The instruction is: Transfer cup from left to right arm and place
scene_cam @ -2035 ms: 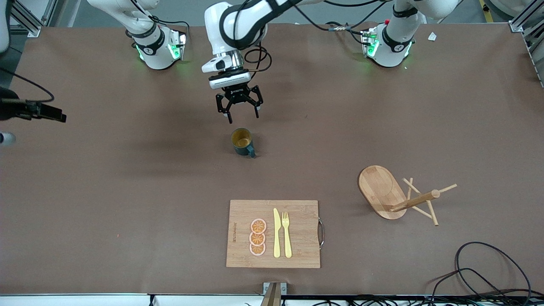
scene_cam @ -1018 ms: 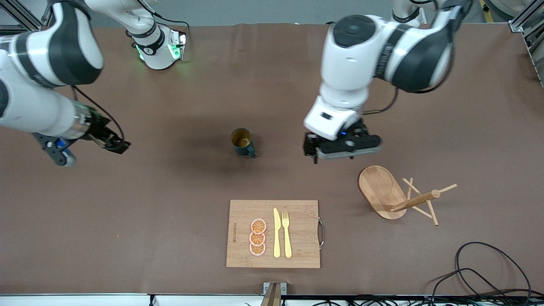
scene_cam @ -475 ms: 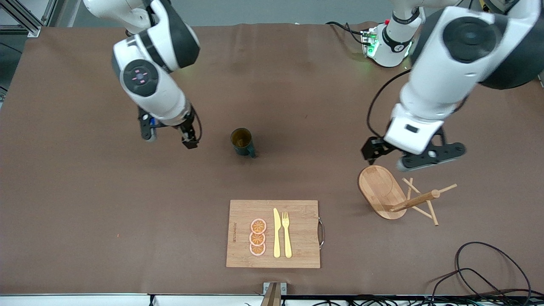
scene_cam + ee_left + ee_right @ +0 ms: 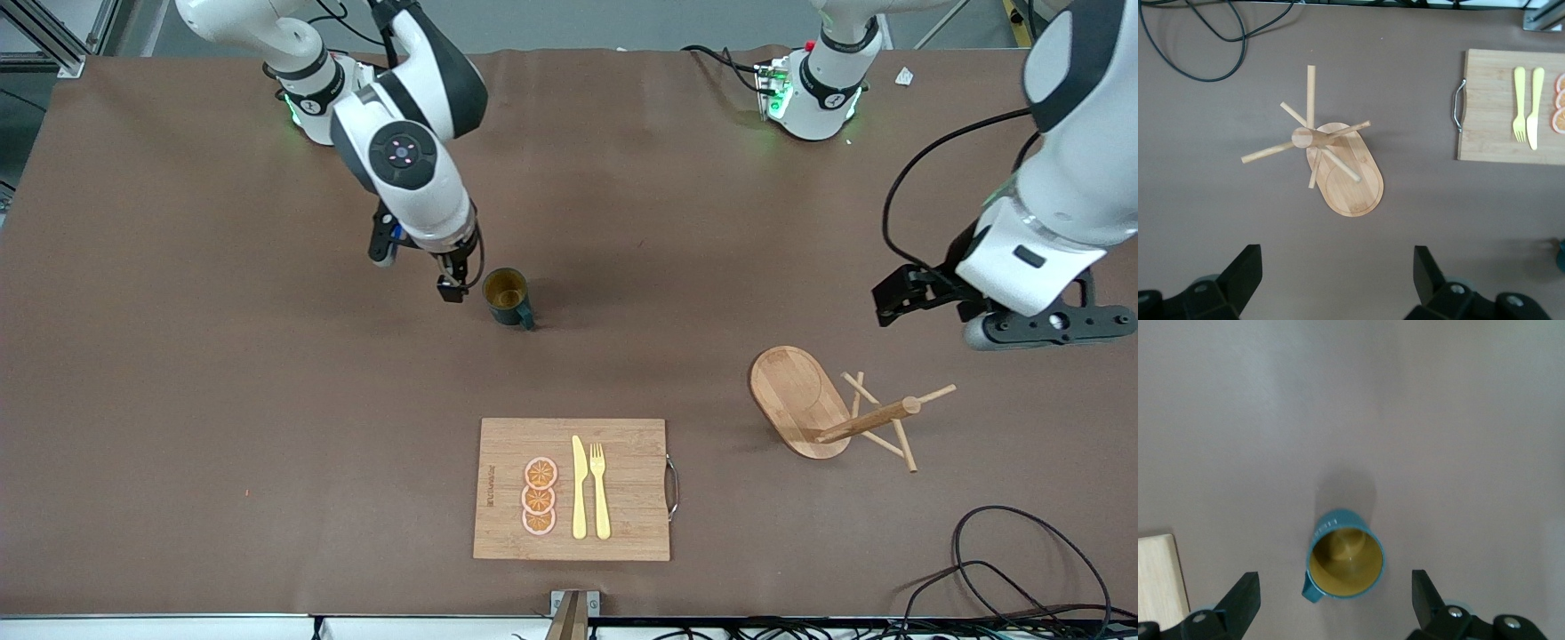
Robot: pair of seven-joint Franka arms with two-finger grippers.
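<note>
The dark teal cup (image 4: 507,295) stands upright on the brown table, handle toward the front camera, its yellowish inside showing. My right gripper (image 4: 416,271) hangs open and empty just beside the cup, toward the right arm's end of the table. In the right wrist view the cup (image 4: 1345,561) lies between the spread fingers of the right gripper (image 4: 1335,575) without touching them. My left gripper (image 4: 996,311) is open and empty, high over the table at the left arm's end, above the wooden mug tree (image 4: 805,400). The left wrist view shows its spread fingers (image 4: 1338,250) over bare table.
A wooden mug tree stands upright on its base, also in the left wrist view (image 4: 1338,167). A bamboo cutting board (image 4: 622,498) with a yellow knife, a fork and orange slices lies near the front edge. Black cables (image 4: 1022,560) lie at the front corner.
The left arm swung from above the cup out to its own end of the table. The right arm swung in and now hangs beside the cup. The cup has not moved.
</note>
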